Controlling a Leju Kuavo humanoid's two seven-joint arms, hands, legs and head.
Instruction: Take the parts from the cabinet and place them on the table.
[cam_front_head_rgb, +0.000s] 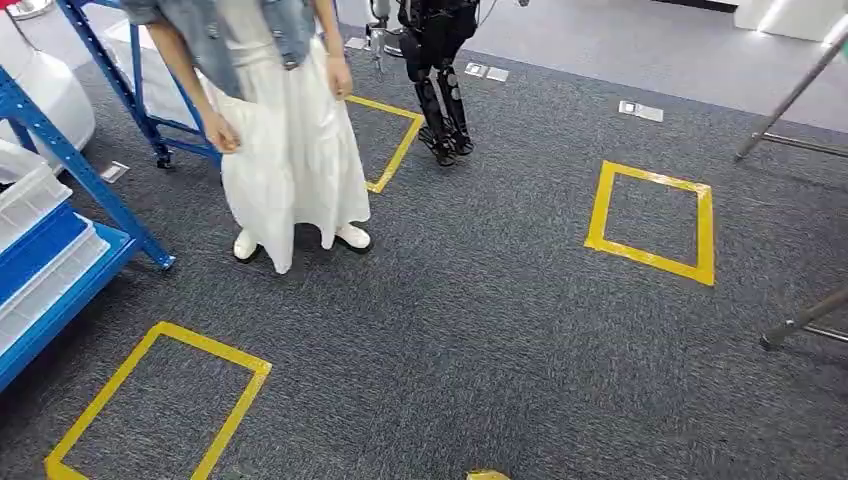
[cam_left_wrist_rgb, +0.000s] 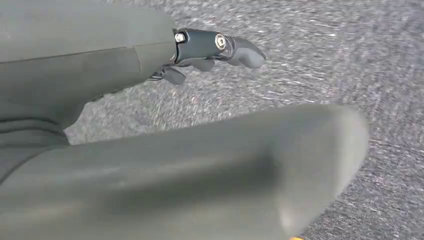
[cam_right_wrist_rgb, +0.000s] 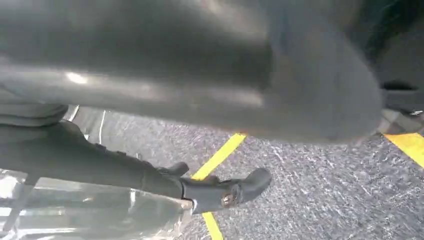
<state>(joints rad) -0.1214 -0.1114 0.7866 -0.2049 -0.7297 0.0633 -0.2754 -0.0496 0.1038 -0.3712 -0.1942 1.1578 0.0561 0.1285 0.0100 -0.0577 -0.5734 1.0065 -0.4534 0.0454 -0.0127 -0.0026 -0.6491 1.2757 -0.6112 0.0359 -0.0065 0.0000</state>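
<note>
In the left wrist view my left hand (cam_left_wrist_rgb: 210, 100) hangs over grey carpet, its thick thumb and dark fingers (cam_left_wrist_rgb: 220, 47) apart with nothing between them. My right hand (cam_right_wrist_rgb: 200, 150) also hangs over the carpet, near yellow tape (cam_right_wrist_rgb: 220, 155). Its dark fingers (cam_right_wrist_rgb: 225, 192) are stretched out, and a glossy, see-through thing (cam_right_wrist_rgb: 100, 210) lies against them. I cannot tell whether the hand holds it. The blue cabinet (cam_front_head_rgb: 75, 170) stands at the far left of the head view, with white and blue bins (cam_front_head_rgb: 35, 235) on its shelf.
A person in a white dress (cam_front_head_rgb: 290, 150) stands ahead to the left, beside the cabinet. Another robot's dark legs (cam_front_head_rgb: 440, 100) stand further back. Yellow tape squares (cam_front_head_rgb: 655, 220) mark the carpet. Metal stand legs (cam_front_head_rgb: 800, 325) reach in from the right.
</note>
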